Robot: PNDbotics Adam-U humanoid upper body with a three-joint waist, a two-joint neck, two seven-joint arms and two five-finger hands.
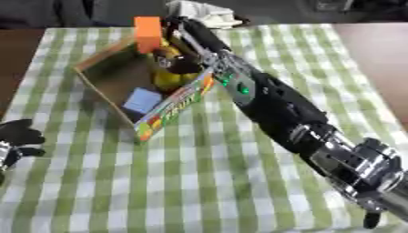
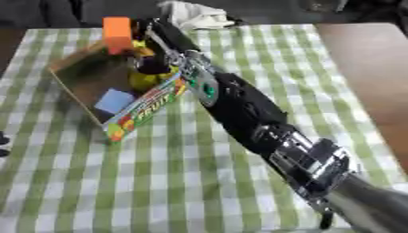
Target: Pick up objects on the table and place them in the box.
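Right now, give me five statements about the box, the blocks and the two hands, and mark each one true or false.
1. The right hand reaches into the cardboard box. True.
2. A light blue block lies on the box floor. True.
3. The orange block lies on the checked tablecloth outside the box. False: it is up at the box's far end, above the yellow object inside.
4. The left hand is inside the box too. False: it rests at the left edge of the left eye view, apart from the box.
5. The tablecloth is plain red. False: it is green and white checked.
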